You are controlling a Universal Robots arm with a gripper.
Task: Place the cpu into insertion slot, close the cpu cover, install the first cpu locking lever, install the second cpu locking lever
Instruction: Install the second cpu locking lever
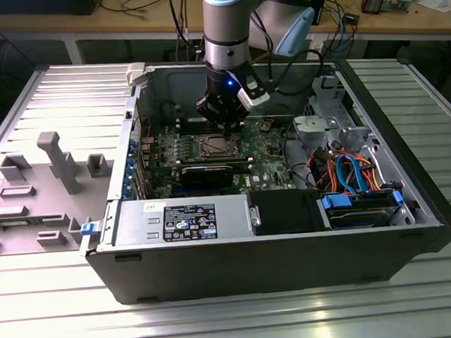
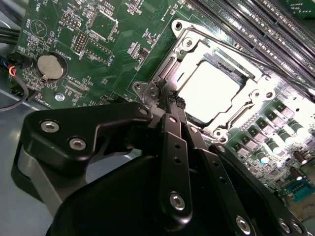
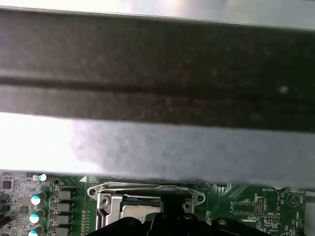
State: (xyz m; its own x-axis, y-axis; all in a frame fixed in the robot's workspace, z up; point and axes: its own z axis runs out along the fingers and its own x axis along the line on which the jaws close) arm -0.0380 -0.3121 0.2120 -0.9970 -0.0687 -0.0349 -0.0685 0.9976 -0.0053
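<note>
Nearest you in the second wrist view, your gripper (image 2: 173, 101) has its fingers clenched together at the socket's edge. Beyond them the cpu (image 2: 209, 88) sits seated in the socket, the cpu cover (image 2: 193, 46) closed around it.

A: What surrounds the board?
B: An open computer case (image 1: 277, 265) on a ribbed metal table (image 1: 219, 322), a labelled power supply (image 1: 184, 220), and blue-orange cables (image 1: 348, 169).
A: Anything else?
B: A coin battery (image 2: 50, 67).
</note>
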